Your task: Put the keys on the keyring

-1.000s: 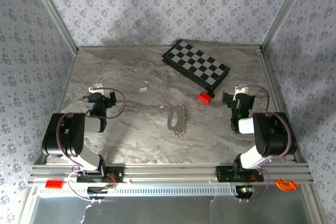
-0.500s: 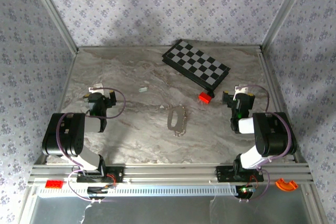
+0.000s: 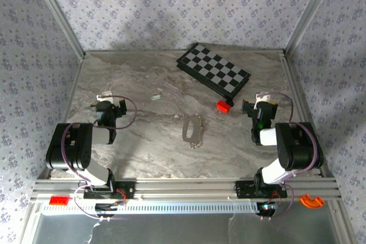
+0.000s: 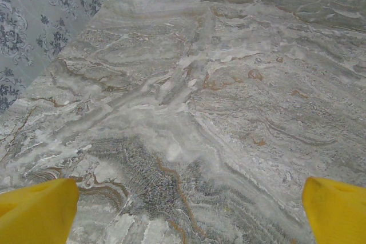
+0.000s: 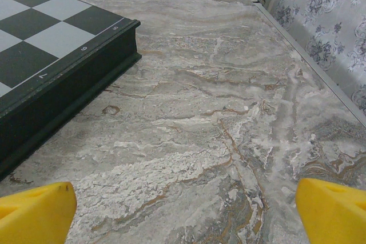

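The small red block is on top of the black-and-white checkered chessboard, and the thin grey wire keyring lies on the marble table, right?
No. The small red block sits on the marble table beside the black-and-white checkered chessboard, at its near edge, not on top, as the top external view shows. The thin grey wire keyring does lie on the table.

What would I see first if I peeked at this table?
The black-and-white chessboard at the back of the marble table jumps out first, with a small red block just in front of it. In the middle lies the grey keyring.
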